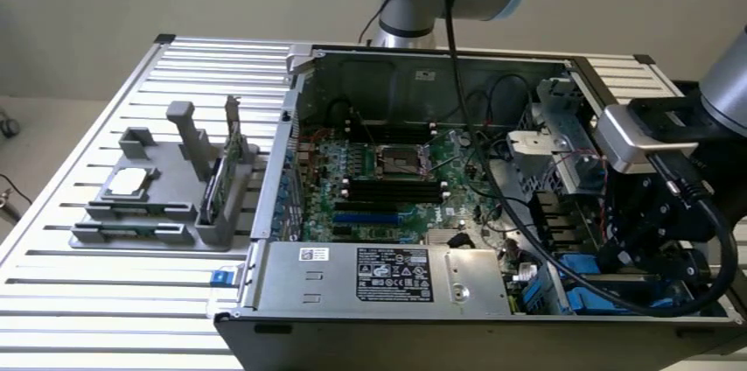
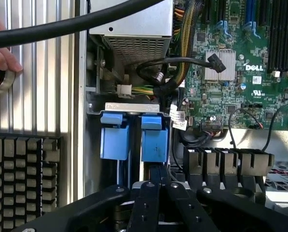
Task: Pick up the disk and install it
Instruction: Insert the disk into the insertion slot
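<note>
The disk stands on edge in the drive bay at the case's corner. Its blue bracket faces the wrist camera. My gripper is shut on nothing, directly behind the disk. A second blue-bracketed drive sits in the slot right beside it. In the exterior view my gripper reaches down into the case at the exterior view's right, just above the blue brackets; the disk's metal body and label are hidden.
The open computer case holds the motherboard, loose black cables and a grey power-supply box. A grey fixture with a square chip stands outside the case. A person's hand rests on the slatted table.
</note>
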### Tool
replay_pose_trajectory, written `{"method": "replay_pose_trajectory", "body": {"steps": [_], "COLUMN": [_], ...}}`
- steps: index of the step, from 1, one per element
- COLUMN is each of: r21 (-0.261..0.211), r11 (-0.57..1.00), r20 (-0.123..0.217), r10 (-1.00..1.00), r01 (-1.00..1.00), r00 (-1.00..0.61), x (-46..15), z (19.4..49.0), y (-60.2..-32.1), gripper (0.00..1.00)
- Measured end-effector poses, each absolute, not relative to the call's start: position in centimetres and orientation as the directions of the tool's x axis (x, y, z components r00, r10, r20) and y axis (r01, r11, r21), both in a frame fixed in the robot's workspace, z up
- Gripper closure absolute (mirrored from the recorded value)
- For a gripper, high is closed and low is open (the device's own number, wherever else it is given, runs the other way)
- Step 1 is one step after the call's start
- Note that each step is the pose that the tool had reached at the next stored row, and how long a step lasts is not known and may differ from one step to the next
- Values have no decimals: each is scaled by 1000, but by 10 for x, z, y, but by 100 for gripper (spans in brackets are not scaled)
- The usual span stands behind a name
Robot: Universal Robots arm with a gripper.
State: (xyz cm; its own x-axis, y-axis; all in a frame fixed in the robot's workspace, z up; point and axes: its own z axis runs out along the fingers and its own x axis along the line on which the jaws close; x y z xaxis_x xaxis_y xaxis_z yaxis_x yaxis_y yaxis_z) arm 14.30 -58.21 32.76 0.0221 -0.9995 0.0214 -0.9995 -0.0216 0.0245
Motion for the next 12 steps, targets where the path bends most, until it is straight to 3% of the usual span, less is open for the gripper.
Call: {"method": "replay_pose_trajectory", "body": {"steps": [5,12], "r21": [27,29], "r11": [-22,-21], "r20": [23,29], "r10": [-999,-999], "r01": [-999,-999], "r00": [22,22], "x": [143,143], "z": [328,354], "y": [-582,-582], "gripper": [89,89]}}
